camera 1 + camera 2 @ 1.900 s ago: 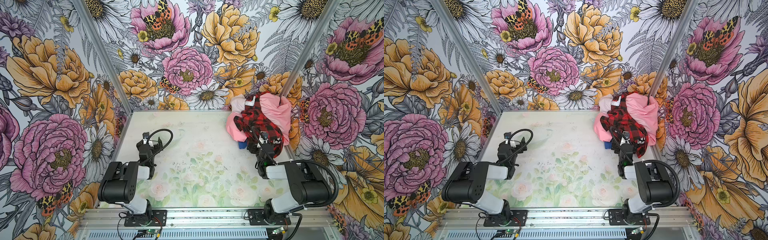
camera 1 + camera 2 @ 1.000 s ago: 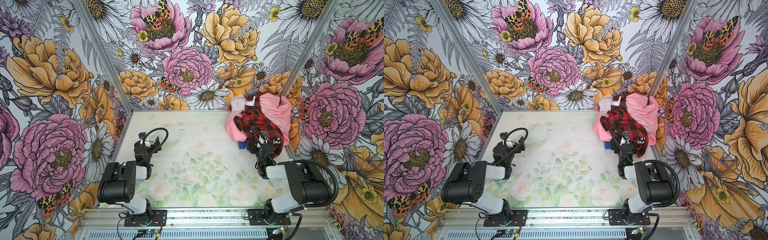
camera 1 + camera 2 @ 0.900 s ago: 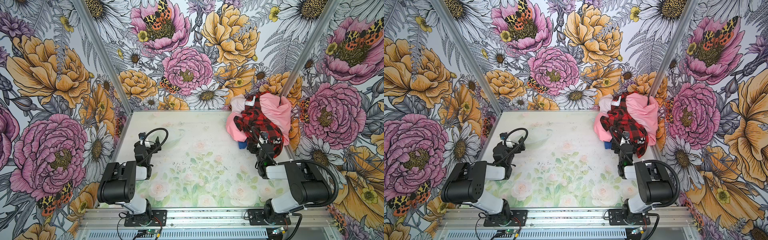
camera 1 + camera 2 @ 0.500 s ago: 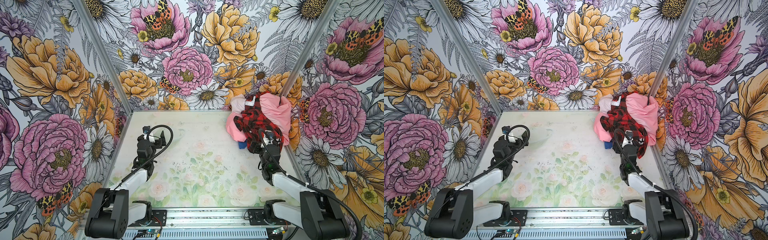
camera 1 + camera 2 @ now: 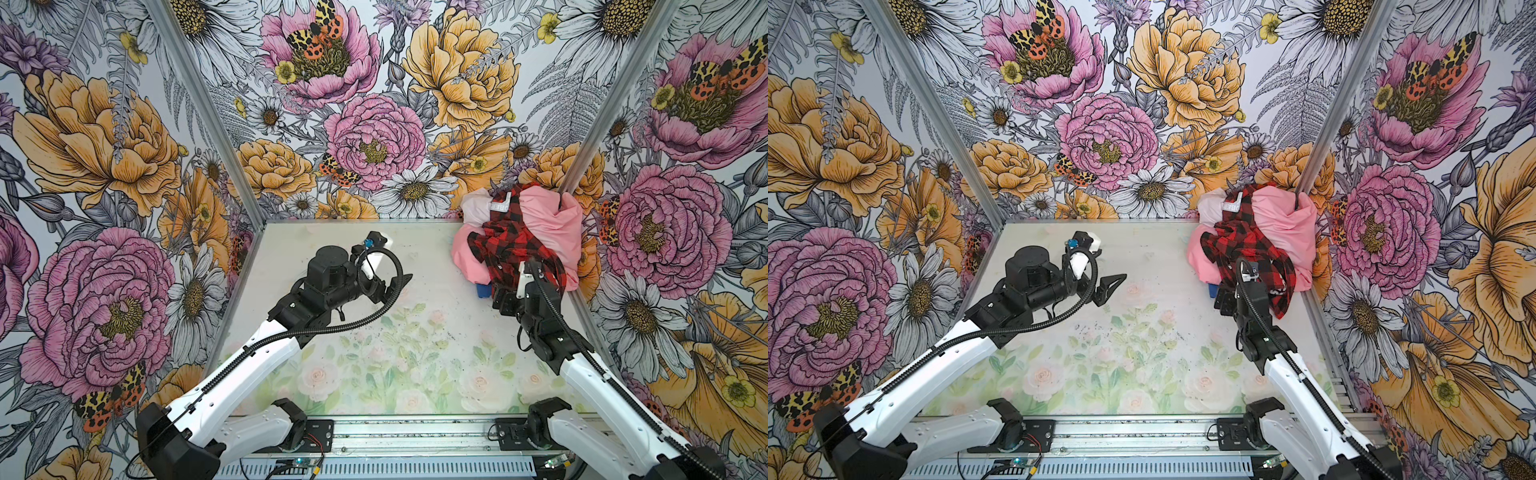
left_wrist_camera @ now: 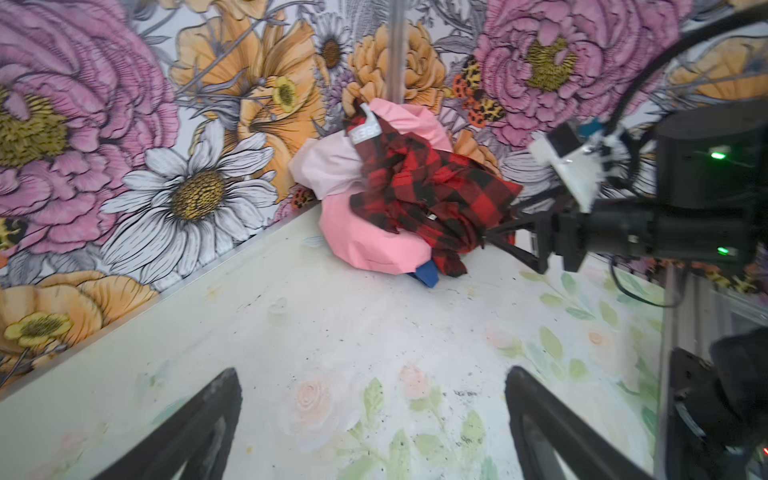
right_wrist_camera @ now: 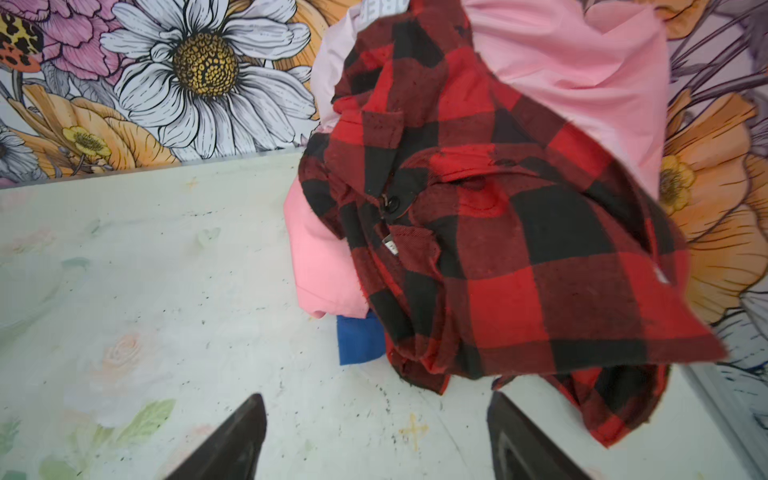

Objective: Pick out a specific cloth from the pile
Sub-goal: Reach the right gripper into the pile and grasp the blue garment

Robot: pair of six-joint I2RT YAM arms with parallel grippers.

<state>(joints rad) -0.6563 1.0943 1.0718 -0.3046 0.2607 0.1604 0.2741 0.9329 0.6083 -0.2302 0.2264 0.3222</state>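
Observation:
The pile [image 5: 519, 237] [image 5: 1254, 237] fills the table's back right corner: pink garments under a red-and-black checked one [image 7: 519, 249]. Of the blue cloth [image 7: 359, 338] only a small corner shows, poking out from under the pile's near edge [image 5: 482, 291] [image 6: 426, 274]. My right gripper [image 5: 505, 299] [image 7: 376, 405] stands open just in front of that edge, nothing between its fingers. My left gripper [image 5: 399, 282] [image 6: 374, 382] is open and empty above the table's middle left, pointing at the pile.
Flower-printed walls close the table [image 5: 374, 332] on three sides. A metal corner post [image 5: 582, 137] rises behind the pile, and the right wall runs close beside it. The arms' base rail [image 5: 415, 432] lies along the front edge.
Both arms have swung their elbows back and outward. The left gripper has risen and swung right toward the middle. The right gripper has risen and drawn back a little from the pile's near edge.

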